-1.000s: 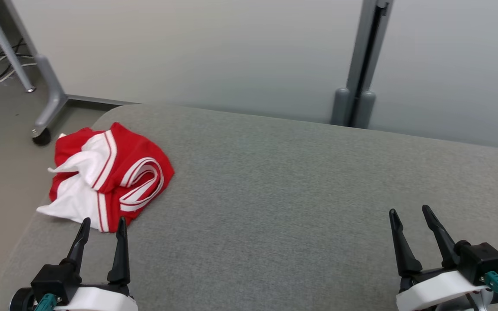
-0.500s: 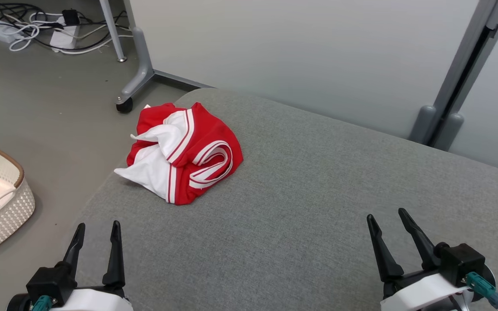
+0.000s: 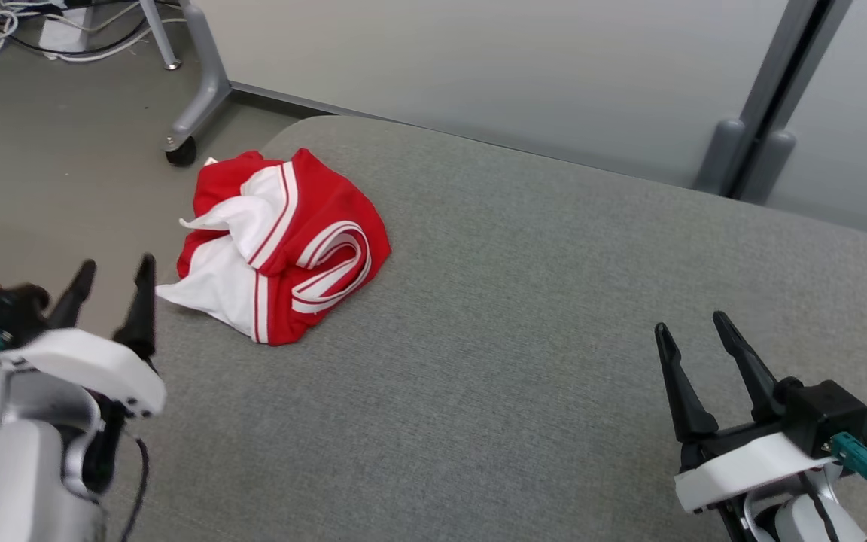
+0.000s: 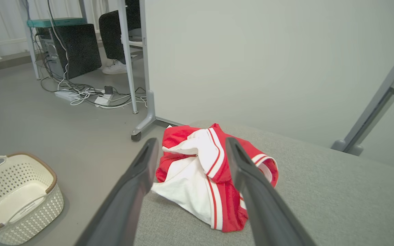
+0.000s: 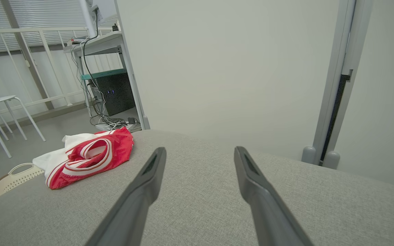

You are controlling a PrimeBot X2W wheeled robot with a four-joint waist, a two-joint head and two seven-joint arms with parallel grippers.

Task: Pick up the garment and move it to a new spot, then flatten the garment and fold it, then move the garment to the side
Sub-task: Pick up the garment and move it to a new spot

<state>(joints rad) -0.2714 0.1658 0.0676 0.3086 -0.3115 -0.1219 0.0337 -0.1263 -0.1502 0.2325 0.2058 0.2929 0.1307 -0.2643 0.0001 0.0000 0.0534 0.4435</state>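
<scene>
The crumpled red-and-white garment lay near the left edge of the grey padded surface, just ahead of the left gripper, jaws spread and empty, while the right gripper, likewise spread and empty, sat well apart.

Open room over cushion right of garment; wall panel close behind; basket on floor beside left edge.

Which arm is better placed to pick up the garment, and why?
The left: the open left gripper is close beside the garment, aimed at it; the right gripper is much farther away.
</scene>
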